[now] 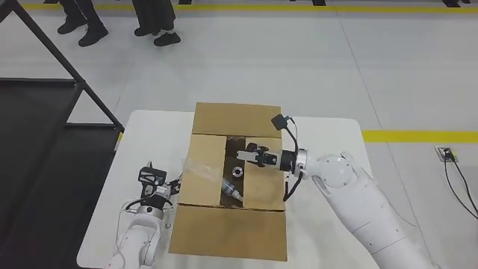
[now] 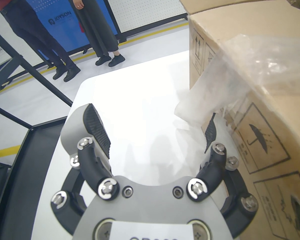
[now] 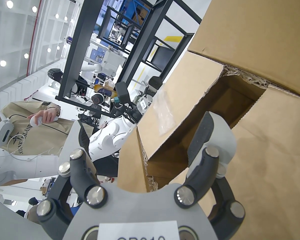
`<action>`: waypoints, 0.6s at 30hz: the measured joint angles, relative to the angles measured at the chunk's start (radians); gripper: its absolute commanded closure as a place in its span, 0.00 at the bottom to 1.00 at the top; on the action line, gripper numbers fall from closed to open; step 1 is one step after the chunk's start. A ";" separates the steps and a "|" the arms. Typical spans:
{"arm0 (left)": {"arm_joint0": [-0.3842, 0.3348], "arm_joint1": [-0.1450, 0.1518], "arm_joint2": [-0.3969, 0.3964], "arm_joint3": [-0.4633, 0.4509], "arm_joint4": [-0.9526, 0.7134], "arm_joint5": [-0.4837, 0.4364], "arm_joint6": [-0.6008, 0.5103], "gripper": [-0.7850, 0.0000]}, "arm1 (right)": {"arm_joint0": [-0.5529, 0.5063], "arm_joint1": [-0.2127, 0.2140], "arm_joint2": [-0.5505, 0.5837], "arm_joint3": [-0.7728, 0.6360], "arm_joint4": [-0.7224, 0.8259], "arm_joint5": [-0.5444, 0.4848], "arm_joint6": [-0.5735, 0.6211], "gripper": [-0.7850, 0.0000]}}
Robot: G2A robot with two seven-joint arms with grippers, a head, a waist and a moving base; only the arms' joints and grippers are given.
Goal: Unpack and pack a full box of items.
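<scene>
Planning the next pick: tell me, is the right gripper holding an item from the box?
No, the right gripper hangs open over the box, nothing between its fingers.

White table [image 1: 158,140], cardboard box [image 1: 228,233] on it (flaps open)

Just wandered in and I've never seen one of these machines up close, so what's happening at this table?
A two-armed robot is working on an open cardboard box on a white table. Its right hand hangs open above the box's opening, where a couple of small items lie at the bottom. Its left hand, also open, sits beside the box, next to a clear plastic bag draped over a flap. Neither hand holds anything.
</scene>
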State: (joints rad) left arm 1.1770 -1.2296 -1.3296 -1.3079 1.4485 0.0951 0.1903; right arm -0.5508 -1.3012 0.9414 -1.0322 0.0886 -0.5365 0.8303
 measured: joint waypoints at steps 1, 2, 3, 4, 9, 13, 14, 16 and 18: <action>-0.003 -0.002 -0.001 0.006 -0.009 0.015 0.000 0.00 | 0.000 0.000 0.000 0.001 0.000 0.001 0.001 0.00; -0.006 -0.004 -0.001 0.010 -0.015 0.024 -0.001 0.00 | 0.000 0.000 0.001 0.001 0.000 0.001 0.002 0.00; -0.008 -0.005 -0.002 0.014 -0.020 0.031 -0.001 0.00 | 0.000 -0.001 0.001 0.002 0.000 0.001 0.002 0.00; -0.010 -0.007 -0.003 0.019 -0.025 0.039 -0.003 0.00 | 0.000 -0.001 0.001 0.002 0.001 0.001 0.003 0.00; -0.017 -0.011 0.011 0.041 -0.002 0.044 -0.006 0.00 | 0.002 -0.002 0.001 0.005 0.001 0.000 0.010 0.00; -0.021 -0.012 0.035 0.062 0.055 0.014 -0.005 0.00 | 0.006 -0.004 0.000 0.009 0.002 0.000 0.014 0.00; -0.022 -0.012 0.039 0.066 0.069 0.003 -0.005 0.00 | 0.007 -0.004 0.000 0.010 0.002 0.000 0.014 0.00; -0.024 -0.010 0.046 0.075 0.102 -0.027 -0.010 0.00 | 0.008 -0.005 -0.001 0.011 0.001 -0.001 0.015 0.00; -0.028 -0.008 0.046 0.081 0.120 -0.046 -0.019 0.00 | 0.008 -0.006 -0.001 0.013 0.001 -0.002 0.016 0.00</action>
State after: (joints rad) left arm 1.1490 -1.2380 -1.2836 -1.2271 1.5689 0.0490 0.1718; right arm -0.5430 -1.3069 0.9407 -1.0195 0.0901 -0.5386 0.8460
